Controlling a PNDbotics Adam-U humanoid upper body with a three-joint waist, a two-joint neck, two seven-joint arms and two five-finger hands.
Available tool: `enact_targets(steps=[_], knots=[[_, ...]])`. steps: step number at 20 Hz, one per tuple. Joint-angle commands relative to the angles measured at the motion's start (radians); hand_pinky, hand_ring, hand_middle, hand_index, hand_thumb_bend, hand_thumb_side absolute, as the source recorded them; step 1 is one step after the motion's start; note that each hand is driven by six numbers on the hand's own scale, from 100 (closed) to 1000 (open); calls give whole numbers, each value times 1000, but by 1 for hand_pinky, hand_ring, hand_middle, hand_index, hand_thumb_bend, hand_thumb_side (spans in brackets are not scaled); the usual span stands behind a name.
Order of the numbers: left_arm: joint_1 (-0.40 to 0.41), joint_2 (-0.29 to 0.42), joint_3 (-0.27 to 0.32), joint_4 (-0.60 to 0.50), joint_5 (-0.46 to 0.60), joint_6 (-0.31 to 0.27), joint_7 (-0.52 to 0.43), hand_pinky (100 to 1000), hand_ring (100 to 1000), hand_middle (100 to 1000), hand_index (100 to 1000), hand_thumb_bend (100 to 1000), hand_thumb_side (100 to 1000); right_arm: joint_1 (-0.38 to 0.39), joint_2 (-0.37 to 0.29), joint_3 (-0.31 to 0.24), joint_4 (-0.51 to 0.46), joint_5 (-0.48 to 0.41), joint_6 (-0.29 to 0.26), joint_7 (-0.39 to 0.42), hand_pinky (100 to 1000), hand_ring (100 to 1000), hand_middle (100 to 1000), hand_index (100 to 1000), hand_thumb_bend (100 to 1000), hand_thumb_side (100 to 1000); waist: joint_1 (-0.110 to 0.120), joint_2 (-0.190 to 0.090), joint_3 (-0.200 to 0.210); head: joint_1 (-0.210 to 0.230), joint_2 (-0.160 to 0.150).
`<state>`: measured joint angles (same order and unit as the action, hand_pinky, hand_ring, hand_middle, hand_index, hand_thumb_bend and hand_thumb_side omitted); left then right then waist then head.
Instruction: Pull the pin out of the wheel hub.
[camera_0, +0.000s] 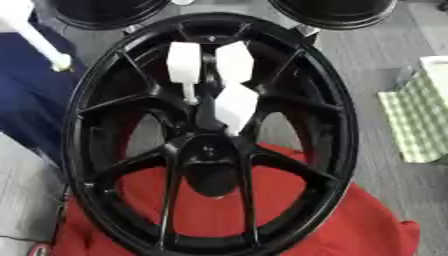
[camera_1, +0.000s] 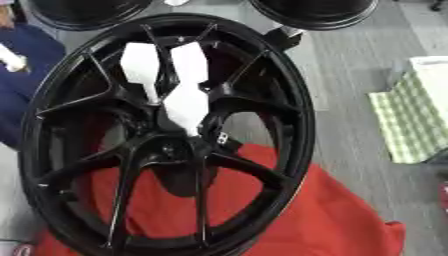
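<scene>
A black multi-spoke wheel (camera_0: 105, 95) lies tilted on a red cloth (camera_0: 350, 220) and fills most of both views. Its hub (camera_0: 208, 150) sits at the centre, with a dark opening just below it. Over the upper spokes are three white blocky pieces. Two stand side by side, the left piece (camera_0: 184, 62) and the right piece (camera_0: 234, 61). A third, pointed piece (camera_0: 236, 107) reaches down toward the hub. A thin white pin-like stem (camera_0: 189, 92) hangs from the left piece. I cannot make out either robot hand in any view.
Two more black rims (camera_0: 105, 12) (camera_0: 337, 12) lie at the far edge. At the left is blue fabric (camera_0: 26, 100) with a white rod (camera_0: 35, 37) over it. A green checked cloth (camera_0: 420, 125) lies on the grey floor to the right.
</scene>
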<state>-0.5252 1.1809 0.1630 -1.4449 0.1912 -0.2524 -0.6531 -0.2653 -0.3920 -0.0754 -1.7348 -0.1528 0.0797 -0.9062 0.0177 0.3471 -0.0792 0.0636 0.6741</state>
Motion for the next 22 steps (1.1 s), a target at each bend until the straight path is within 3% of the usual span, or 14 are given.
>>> enact_targets(steps=[1, 5, 6, 8, 9, 10, 11, 12, 15, 17, 20, 22], knots=[[4, 54, 60, 106, -13, -13, 11, 100, 100, 137, 375, 100, 339, -4, -27, -16, -15, 9, 2, -1, 430, 577, 512, 715, 450, 672, 0, -20, 2, -7, -13], [28, 49, 97, 222, 25, -38, 13, 100, 100, 139, 391, 100, 359, -5, -28, -21, -15, 9, 1, -1, 430, 577, 511, 715, 454, 671, -1, -18, 4, -12, -15], [33, 48, 102, 241, 34, -44, 12, 106, 100, 178, 442, 100, 349, -6, -28, -21, -16, 9, 1, -1, 430, 577, 511, 715, 455, 671, -1, -18, 5, -13, -16], [42, 48, 108, 269, 30, -59, 8, 289, 109, 295, 565, 100, 354, -7, -28, -22, -16, 10, 2, -1, 429, 577, 511, 715, 456, 671, -2, -18, 5, -15, -17], [45, 47, 110, 276, 21, -67, 6, 433, 253, 393, 650, 100, 461, -7, -29, -22, -17, 11, 2, -1, 429, 576, 511, 715, 456, 671, -2, -19, 5, -15, -17], [48, 46, 111, 279, 11, -75, 4, 662, 510, 556, 781, 100, 609, -7, -29, -22, -17, 11, 3, -1, 429, 576, 511, 715, 457, 671, -3, -19, 6, -15, -17], [50, 45, 112, 281, -2, -82, 2, 799, 667, 659, 840, 100, 709, -7, -29, -23, -17, 12, 3, -1, 429, 576, 511, 715, 458, 670, -3, -20, 6, -15, -17], [51, 44, 112, 285, -16, -85, 5, 883, 766, 733, 876, 100, 765, -7, -28, -23, -18, 12, 4, -1, 429, 576, 511, 715, 459, 669, -3, -20, 6, -14, -17], [49, 37, 109, 285, -51, -84, 20, 949, 876, 816, 918, 100, 866, -7, -27, -22, -18, 12, 4, -1, 428, 576, 510, 715, 462, 670, -4, -21, 5, -13, -17], [47, 33, 105, 283, -62, -77, 33, 950, 879, 821, 912, 100, 866, -7, -27, -22, -18, 12, 5, -1, 428, 576, 510, 715, 461, 671, -5, -21, 3, -12, -17], [43, 26, 101, 270, -59, -68, 50, 923, 841, 778, 864, 100, 821, -7, -27, -23, -18, 11, 6, -1, 428, 576, 510, 714, 462, 672, -7, -21, 2, -11, -17], [39, 22, 100, 253, -58, -58, 71, 869, 762, 695, 806, 100, 672, -9, -27, -23, -19, 12, 7, -1, 428, 576, 510, 714, 462, 672, -8, -21, 2, -11, -17]])
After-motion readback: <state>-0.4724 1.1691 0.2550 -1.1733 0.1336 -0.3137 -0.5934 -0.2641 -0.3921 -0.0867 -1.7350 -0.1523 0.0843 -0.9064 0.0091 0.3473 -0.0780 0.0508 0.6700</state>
